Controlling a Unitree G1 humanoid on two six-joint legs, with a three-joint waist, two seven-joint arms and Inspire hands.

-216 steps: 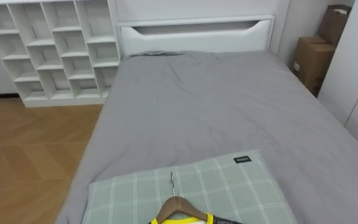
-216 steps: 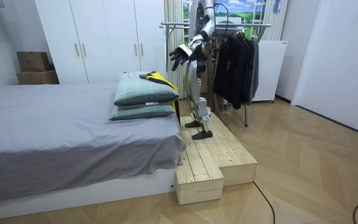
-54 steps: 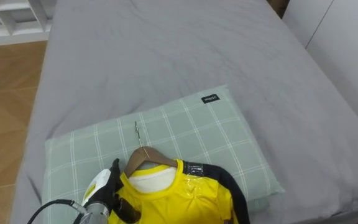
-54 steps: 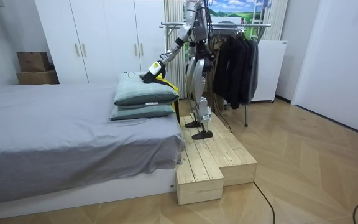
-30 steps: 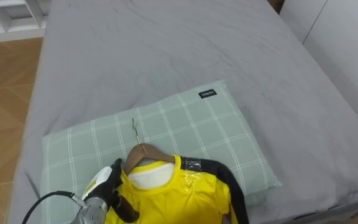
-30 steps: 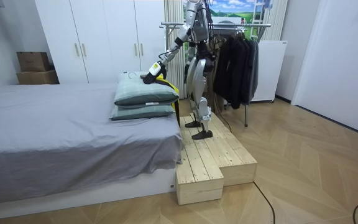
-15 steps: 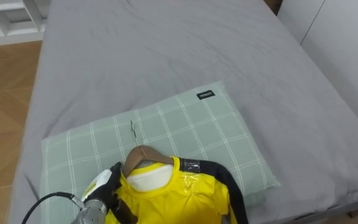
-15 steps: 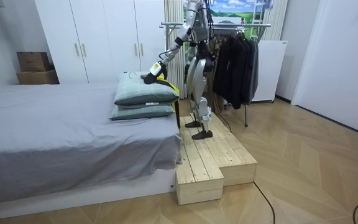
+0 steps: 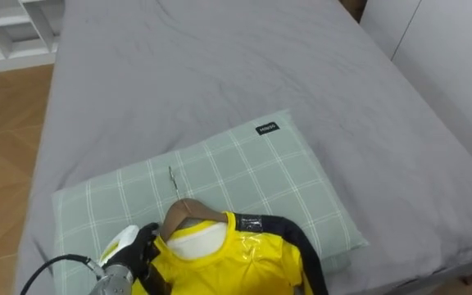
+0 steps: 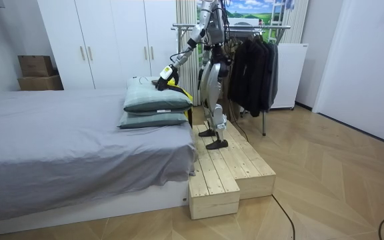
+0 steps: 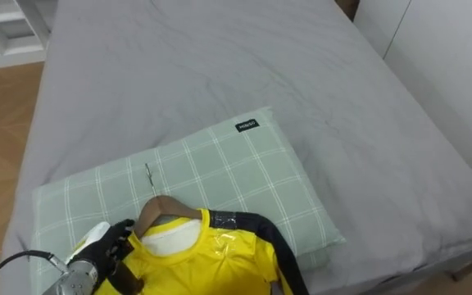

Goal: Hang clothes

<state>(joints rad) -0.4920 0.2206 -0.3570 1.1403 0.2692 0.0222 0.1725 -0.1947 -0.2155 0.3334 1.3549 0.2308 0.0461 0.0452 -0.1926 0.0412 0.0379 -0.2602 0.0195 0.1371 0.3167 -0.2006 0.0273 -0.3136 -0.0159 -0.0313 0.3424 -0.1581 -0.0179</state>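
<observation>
Where yellow shirt point(image 9: 236, 264) lies on pillow point(image 9: 244, 176), left hand point(image 9: 128, 256) fingers point(image 9: 148, 237) start to close on it.

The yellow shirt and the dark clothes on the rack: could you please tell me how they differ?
The yellow shirt is bright yellow with black trim; the dark clothes are blackish throughout. The yellow shirt lies flat on the checked pillow; the dark clothes hang from the rack. The left hand is starting to close on the yellow shirt at its shoulder, not the dark clothes. Both are garments.
</observation>
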